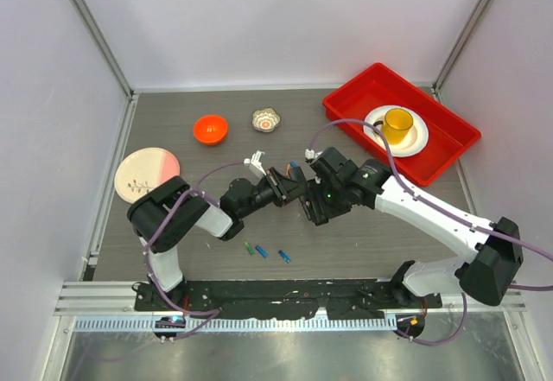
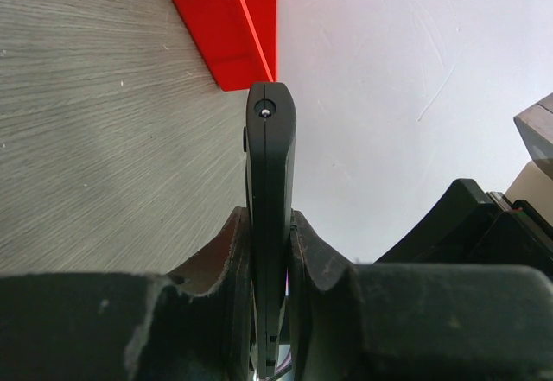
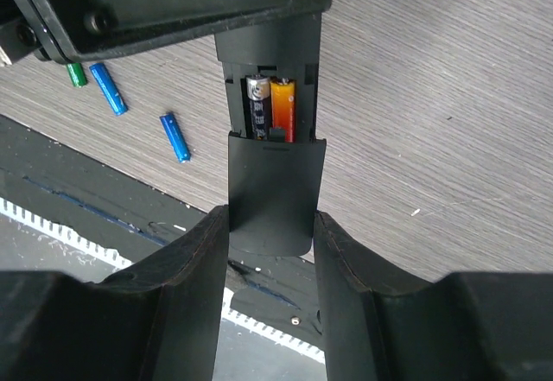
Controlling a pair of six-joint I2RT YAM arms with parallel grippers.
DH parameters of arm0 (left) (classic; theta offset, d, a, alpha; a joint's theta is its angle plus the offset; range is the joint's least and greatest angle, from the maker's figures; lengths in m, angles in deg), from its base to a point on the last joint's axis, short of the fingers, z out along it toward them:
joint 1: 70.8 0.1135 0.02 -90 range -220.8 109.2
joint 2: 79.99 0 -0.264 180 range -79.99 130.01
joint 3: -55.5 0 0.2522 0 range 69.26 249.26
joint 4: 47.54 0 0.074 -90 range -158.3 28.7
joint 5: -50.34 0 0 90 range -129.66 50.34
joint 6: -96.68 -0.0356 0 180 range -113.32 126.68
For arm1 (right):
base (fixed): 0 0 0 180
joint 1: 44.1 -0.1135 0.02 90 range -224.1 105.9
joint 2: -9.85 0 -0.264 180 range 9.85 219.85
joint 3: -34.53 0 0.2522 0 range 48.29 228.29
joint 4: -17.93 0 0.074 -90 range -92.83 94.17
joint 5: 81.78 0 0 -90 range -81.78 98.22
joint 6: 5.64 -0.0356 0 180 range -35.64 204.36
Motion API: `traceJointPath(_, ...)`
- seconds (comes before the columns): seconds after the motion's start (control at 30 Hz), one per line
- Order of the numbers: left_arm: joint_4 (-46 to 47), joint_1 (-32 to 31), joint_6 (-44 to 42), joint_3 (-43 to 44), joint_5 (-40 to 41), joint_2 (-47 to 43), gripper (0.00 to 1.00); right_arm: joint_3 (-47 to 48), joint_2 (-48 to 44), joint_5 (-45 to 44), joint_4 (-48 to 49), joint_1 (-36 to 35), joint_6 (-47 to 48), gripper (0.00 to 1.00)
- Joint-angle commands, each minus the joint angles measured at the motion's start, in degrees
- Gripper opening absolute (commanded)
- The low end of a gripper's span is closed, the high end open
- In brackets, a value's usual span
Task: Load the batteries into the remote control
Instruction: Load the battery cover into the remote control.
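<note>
My left gripper (image 2: 270, 234) is shut on the black remote control (image 2: 270, 165), held edge-on above the table. In the right wrist view the remote control (image 3: 268, 48) shows its open compartment with two batteries in it, an orange one (image 3: 284, 109) and a silver-black one (image 3: 257, 103). My right gripper (image 3: 270, 221) is shut on the black battery cover (image 3: 275, 187), whose top edge meets the compartment's lower end. Both grippers meet at mid-table (image 1: 298, 189). A green battery (image 1: 250, 248) and two blue ones (image 1: 262, 252) (image 1: 283, 257) lie loose near the front edge.
A red tray (image 1: 346, 109) at the back right holds a white plate and a yellow cup (image 1: 398, 124). An orange bowl (image 1: 210, 129) and a small patterned cup (image 1: 266, 120) stand at the back. A pink plate (image 1: 147, 174) lies at the left.
</note>
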Motion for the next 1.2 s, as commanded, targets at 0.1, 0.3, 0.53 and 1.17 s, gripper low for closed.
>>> traceJointPath(0.1,14.71,-0.53,-0.19,1.25,0.20,-0.36,0.00,2.27,1.87,0.96,2.73,-0.50,1.22,0.16)
traceJointPath(0.3,14.71,-0.88,-0.11,1.25,-0.15,-0.71,0.00,1.65,2.67,0.17,3.87,-0.50,1.49,0.15)
traceJointPath(0.53,14.71,-0.97,0.16,1.25,-0.59,-0.97,0.00,1.13,3.28,-0.10,4.66,-0.50,1.66,0.15)
traceJointPath(1.17,14.71,-1.05,0.60,1.34,-0.33,-2.29,0.00,-1.33,3.37,-2.56,5.72,-0.42,1.66,0.14)
